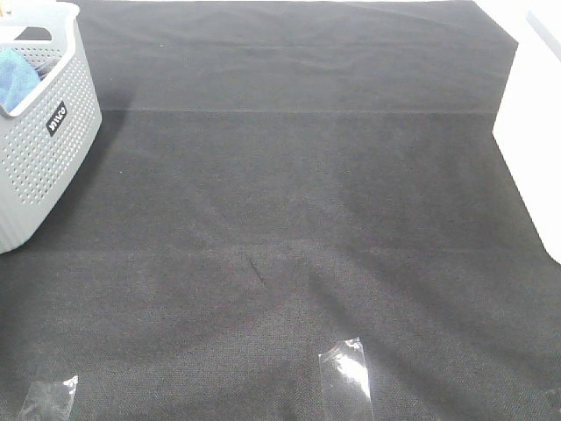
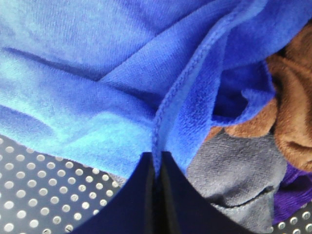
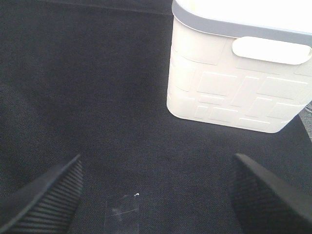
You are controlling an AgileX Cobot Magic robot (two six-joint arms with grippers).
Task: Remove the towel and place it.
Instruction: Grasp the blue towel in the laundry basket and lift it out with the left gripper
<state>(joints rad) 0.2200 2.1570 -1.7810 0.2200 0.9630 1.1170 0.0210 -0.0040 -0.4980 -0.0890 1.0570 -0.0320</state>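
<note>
The bright blue towel point(image 2: 97, 87) lies bunched in the grey perforated basket point(image 1: 44, 149), and a small part of the towel point(image 1: 16, 77) shows over the rim at the far left in the exterior view. My left gripper point(image 2: 157, 158) is down inside the basket, shut on the towel's stitched hem, which stands up between the two dark fingers. My right gripper point(image 3: 157, 165) hangs open over the black table cover with nothing between its ribbed pads. Neither arm shows in the exterior view.
Brown point(image 2: 287, 97), grey point(image 2: 234, 170) and purple point(image 2: 292, 195) cloths lie beside the towel in the basket. A white bin point(image 1: 535, 132) stands at the right edge, just ahead of the right gripper point(image 3: 229, 97). Clear tape strips point(image 1: 346, 373) mark the black cover near the front.
</note>
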